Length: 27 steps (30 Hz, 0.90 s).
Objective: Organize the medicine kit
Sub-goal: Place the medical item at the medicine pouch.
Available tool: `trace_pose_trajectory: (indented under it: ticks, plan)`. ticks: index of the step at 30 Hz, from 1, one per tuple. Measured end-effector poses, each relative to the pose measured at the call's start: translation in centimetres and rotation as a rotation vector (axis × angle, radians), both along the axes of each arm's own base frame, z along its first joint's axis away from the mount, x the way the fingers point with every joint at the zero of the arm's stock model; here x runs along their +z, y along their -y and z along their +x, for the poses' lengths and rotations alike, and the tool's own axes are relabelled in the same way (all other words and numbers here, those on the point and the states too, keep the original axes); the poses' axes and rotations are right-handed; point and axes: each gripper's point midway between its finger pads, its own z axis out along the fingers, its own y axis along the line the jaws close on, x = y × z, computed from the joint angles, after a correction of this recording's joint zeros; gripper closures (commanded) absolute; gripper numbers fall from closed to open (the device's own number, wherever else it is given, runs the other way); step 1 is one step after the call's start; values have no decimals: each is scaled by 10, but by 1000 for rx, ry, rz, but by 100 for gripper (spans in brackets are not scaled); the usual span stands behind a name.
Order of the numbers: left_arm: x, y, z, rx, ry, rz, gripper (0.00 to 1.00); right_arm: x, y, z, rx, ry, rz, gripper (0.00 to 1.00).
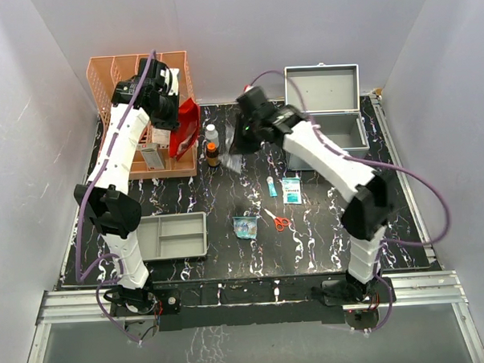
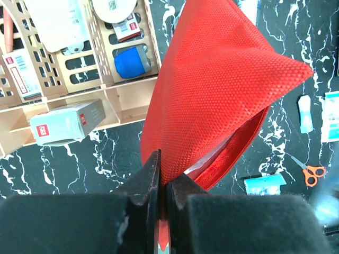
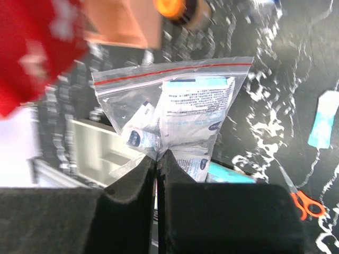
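Beside the orange basket (image 1: 109, 75), the left gripper (image 2: 161, 182) pinches a woven red pouch (image 2: 212, 84) aloft, its mouth gaping. The right gripper (image 3: 157, 161) clamps a clear, packet-filled zip bag (image 3: 180, 100) — two bottles (image 1: 213, 153) stand between.

Top camera looks steeply down from behind over the whole tabletop (image 1: 325, 242). Both wrist cameras look down close-up; all three share the scissors (image 2: 312, 170).
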Motion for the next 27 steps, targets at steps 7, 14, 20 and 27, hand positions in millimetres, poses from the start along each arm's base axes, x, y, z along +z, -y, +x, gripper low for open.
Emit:
trace_pose_trajectory:
  ticks: [7, 14, 20, 27]
  plan:
    - [13, 9, 2, -29, 37, -5, 100, 119, 13, 21, -41, 217, 396, 100]
    - [16, 23, 0, -61, 48, -9, 100, 139, -32, 28, 42, 221, 744, 100]
    - [18, 25, 0, -64, 55, -12, 100, 137, -57, 33, 102, 200, 929, 100]
    - [18, 26, 0, -66, 54, -16, 100, 141, -67, 36, 137, 196, 1042, 100]
